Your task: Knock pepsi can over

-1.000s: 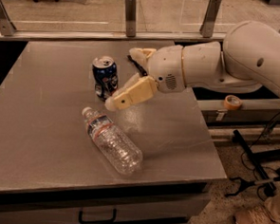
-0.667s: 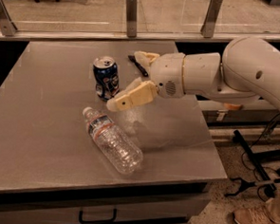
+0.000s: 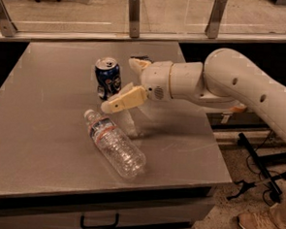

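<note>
The pepsi can [image 3: 108, 78] is a dark-blue can with a silver top, standing upright at the middle back of the grey table [image 3: 40, 129]. My gripper [image 3: 118, 85] is open just right of the can. One cream finger [image 3: 122, 101] reaches in front of the can's base, and the other [image 3: 137, 64] sits behind and to the right of it. The can stands at the mouth of the open jaws; I cannot tell whether a finger touches it.
A clear ribbed plastic water bottle [image 3: 116, 145] lies on its side in front of the can, cap toward the can. A small dark flat thing [image 3: 139, 57] peeks out behind the far finger. A glass rail runs behind the table. A shoe [image 3: 258, 222] shows at bottom right.
My arm has moved left, bringing the gripper closer around the can. The can still stands upright and the bottle has not moved.
</note>
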